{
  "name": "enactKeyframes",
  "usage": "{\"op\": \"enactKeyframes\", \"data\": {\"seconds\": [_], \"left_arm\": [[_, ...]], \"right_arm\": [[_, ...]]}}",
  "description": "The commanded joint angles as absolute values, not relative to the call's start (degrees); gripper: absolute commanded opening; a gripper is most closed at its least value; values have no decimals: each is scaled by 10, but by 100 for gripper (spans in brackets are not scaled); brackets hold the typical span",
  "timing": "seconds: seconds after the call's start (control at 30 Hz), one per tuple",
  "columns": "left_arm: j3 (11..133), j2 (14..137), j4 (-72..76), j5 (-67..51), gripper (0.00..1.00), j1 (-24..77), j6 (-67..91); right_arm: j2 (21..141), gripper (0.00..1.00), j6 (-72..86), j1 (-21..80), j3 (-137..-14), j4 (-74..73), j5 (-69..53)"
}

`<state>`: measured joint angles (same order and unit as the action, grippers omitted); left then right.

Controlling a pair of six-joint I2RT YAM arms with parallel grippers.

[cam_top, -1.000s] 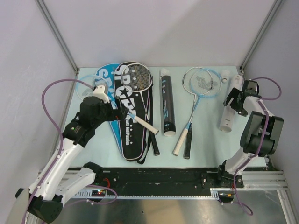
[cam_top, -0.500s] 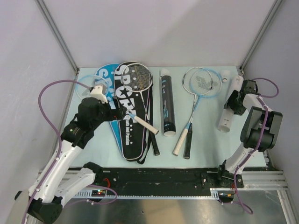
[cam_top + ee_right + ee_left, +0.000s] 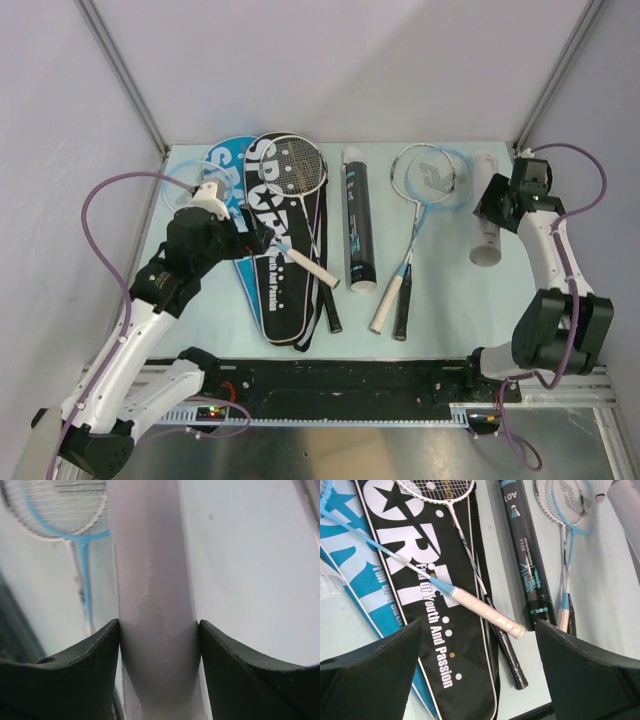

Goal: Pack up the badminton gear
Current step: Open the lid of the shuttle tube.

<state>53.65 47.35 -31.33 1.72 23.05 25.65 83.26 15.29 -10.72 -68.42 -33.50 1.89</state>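
My right gripper (image 3: 498, 203) is shut on the white tube (image 3: 484, 240) at the table's right side; in the right wrist view both pads press the white tube (image 3: 150, 580) at the gripper (image 3: 159, 630). My left gripper (image 3: 255, 237) hangs open over the black "SPORT" cover (image 3: 272, 280), holding nothing (image 3: 477, 630). A racket with a white handle (image 3: 485, 611) lies across the black cover (image 3: 420, 580), which overlaps the blue cover (image 3: 224, 166). The black tube (image 3: 358, 225) lies in the middle. A blue-framed racket (image 3: 430, 175) lies between the two tubes.
Two racket handles, one white (image 3: 384, 306) and one black (image 3: 402, 312), end near the table's front. A black-handled racket shaft (image 3: 330, 305) sticks out beside the black cover. Grey walls close in the left, back and right sides. The black rail (image 3: 340, 385) runs along the front.
My right gripper has closed on the white tube and its arm has reached further back; the tube has shifted slightly left. The left gripper has barely moved.
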Motion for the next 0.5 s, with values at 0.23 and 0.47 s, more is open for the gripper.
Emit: {"op": "enactKeyframes", "data": {"seconds": [0.23, 0.47], "left_arm": [[593, 518, -290, -80, 99, 227, 347], [591, 558, -221, -126, 100, 227, 443]], "right_arm": [[662, 44, 190, 118, -663, -289, 6], [631, 42, 234, 306, -635, -210, 56]]}}
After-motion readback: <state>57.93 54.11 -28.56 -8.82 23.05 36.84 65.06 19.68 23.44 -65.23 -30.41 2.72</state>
